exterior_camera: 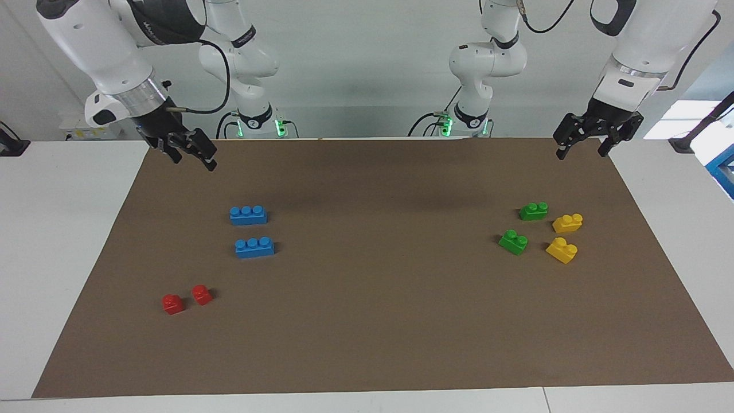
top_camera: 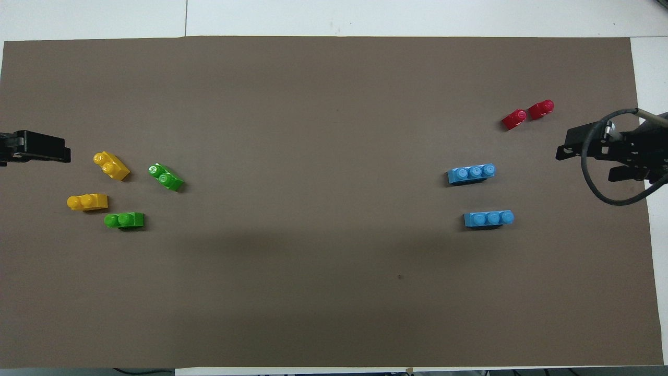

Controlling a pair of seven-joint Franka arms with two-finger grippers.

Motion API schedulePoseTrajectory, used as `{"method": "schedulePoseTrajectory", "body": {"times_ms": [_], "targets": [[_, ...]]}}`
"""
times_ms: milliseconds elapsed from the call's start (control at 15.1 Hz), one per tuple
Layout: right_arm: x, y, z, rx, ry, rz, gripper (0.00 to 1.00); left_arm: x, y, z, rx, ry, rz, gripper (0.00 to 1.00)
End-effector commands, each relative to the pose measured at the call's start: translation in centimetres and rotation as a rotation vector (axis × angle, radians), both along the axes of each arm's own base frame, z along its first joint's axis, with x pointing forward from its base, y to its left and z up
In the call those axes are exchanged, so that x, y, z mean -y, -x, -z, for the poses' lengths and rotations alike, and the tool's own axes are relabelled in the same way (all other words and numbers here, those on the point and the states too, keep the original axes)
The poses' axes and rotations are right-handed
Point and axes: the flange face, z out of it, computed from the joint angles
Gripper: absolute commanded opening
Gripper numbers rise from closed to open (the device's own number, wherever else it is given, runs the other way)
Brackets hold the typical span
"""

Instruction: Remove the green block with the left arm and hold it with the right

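Observation:
Two green blocks lie on the brown mat toward the left arm's end. One green block [exterior_camera: 533,211] [top_camera: 124,220] is nearer to the robots. The other green block [exterior_camera: 514,241] [top_camera: 166,177] lies farther out and is turned at an angle. My left gripper [exterior_camera: 580,154] is open and empty, raised over the mat's edge at that end, apart from the blocks. One of its fingers [top_camera: 47,149] shows in the overhead view. My right gripper [exterior_camera: 194,163] [top_camera: 587,164] is open and empty, raised over the mat's edge at the right arm's end.
Two yellow bricks [exterior_camera: 567,222] [exterior_camera: 562,250] lie beside the green blocks, closer to the table's end. Two blue three-stud bricks [exterior_camera: 248,215] [exterior_camera: 254,247] and two small red bricks [exterior_camera: 172,304] [exterior_camera: 202,295] lie toward the right arm's end. The brown mat [exterior_camera: 378,298] covers the table.

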Motion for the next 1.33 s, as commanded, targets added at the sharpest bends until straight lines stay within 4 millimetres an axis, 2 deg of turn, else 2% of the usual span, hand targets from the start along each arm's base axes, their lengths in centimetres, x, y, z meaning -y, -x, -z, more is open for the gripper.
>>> {"method": "schedulePoseTrajectory", "body": {"times_ms": [0, 398, 1261], "targets": [[0.3, 0.9, -2.7, 0.030, 0.054, -0.114, 1.00, -0.2, 0.6, 0.2, -0.011, -0.016, 0.009, 1.00], [0.3, 1.6, -3.7, 0.025, 0.147, -0.227, 1.00, -0.1, -0.5, 1.1, -0.037, 0.008, 0.007, 1.00], [0.3, 2.2, -3.5, 0.003, 0.149, -0.265, 1.00, -0.3, 0.1, 0.9, -0.053, 0.027, -0.016, 1.00]]}}
